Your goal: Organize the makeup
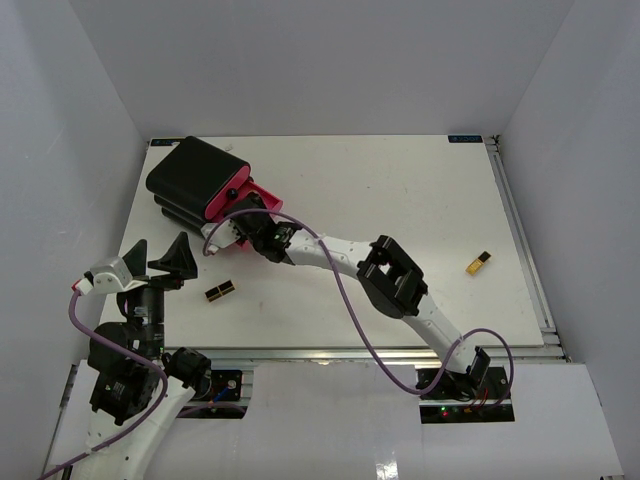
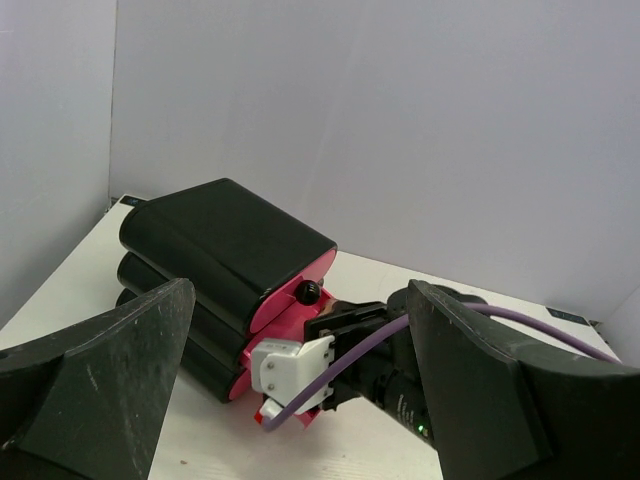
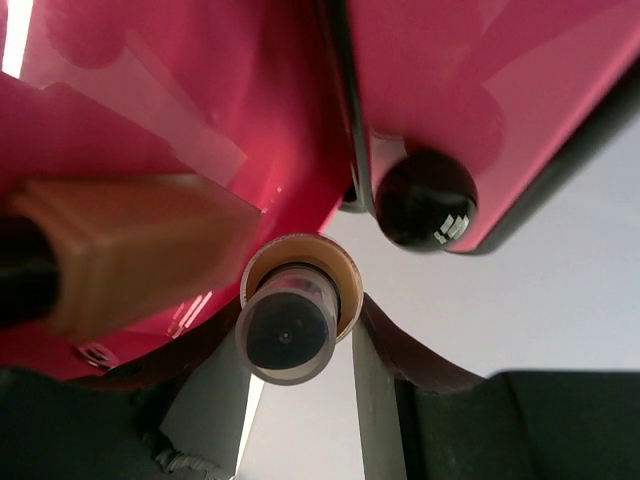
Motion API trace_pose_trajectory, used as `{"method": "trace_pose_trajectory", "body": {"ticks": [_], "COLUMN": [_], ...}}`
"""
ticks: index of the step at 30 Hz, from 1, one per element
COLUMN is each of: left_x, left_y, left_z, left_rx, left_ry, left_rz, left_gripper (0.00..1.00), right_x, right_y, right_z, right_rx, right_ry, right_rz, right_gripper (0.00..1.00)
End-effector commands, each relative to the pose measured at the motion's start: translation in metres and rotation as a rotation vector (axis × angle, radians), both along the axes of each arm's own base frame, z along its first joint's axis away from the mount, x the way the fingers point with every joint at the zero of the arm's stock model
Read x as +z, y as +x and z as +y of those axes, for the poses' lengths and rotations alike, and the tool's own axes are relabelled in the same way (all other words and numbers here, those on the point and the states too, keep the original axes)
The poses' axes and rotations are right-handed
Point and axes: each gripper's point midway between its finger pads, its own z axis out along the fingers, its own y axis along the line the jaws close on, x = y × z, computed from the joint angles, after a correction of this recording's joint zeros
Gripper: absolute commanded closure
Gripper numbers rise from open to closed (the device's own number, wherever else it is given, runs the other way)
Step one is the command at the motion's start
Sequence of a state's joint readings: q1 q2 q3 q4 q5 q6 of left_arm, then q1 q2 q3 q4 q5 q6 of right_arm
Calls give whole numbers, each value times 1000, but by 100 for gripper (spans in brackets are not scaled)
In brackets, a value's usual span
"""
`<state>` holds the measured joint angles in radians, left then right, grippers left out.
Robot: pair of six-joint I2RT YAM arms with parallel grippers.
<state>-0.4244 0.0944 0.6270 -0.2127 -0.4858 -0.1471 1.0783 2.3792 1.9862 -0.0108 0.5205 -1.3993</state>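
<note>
**Two lipsticks out, a bottle and a tube at the case**

One gold-and-black lipstick (image 1: pixel 222 291) lies flat on the tabletop (image 1: pixel 400 180), near the front left. A second lipstick (image 1: pixel 478 263) lies flat over on the right, well apart from the first. A tiny tan bottle (image 3: pixel 290 320) with a clear round cap is pinched in the right hand (image 1: pixel 256 235), right up against the pink inside of the case (image 1: pixel 195 175). Just beside the bottle, a beige tube (image 3: pixel 140 250) with a black cap lies against the same pink wall.

The right pincer (image 1: pixel 255 235) meets the black-and-pink case (image 1: pixel 195 178); one lipstick (image 1: pixel 222 291) lies left, another lipstick (image 1: pixel 478 263) right.
</note>
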Motion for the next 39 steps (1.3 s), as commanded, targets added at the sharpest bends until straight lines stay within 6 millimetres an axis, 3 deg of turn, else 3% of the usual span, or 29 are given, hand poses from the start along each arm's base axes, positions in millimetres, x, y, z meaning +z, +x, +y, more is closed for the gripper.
{"method": "trace_pose_trajectory", "body": {"ticks": [1,4,6,9,14,21,25,31,34,39], "left_x": [-4,-4,-4,-4,-4,-4,-4,-4,-5,-8], "left_y": [4,3,3,3,3,3,3,5,7,14], "left_z": [-4,-4,-4,-4,-4,-4,-6,-10,-17,-46], "left_rx": [-13,-13,-14,-15,-14,-15,-24,-42,-72,-207], "left_ry": [13,13,13,12,13,14,18,30,48,111], "left_rz": [15,15,12,13,12,11,8,8,6,6], "left_gripper": [2,2,2,2,2,2,2,2,2,2], "right_x": [36,35,39,36,39,51,77,101,108,99], "right_y": [-5,-8,-12,-18,-23,-31,-41,-56,-59,-31], "right_z": [16,21,24,25,22,13,2,-20,-39,-104], "right_rx": [11,19,24,32,32,27,29,36,12,-110], "right_ry": [29,29,36,23,26,50,106,216,240,383], "right_rz": [-137,-162,-183,-204,-205,-182,-155,7,85,295], "right_gripper": [70,58,40,21,7,5,5,5,5,6]}}
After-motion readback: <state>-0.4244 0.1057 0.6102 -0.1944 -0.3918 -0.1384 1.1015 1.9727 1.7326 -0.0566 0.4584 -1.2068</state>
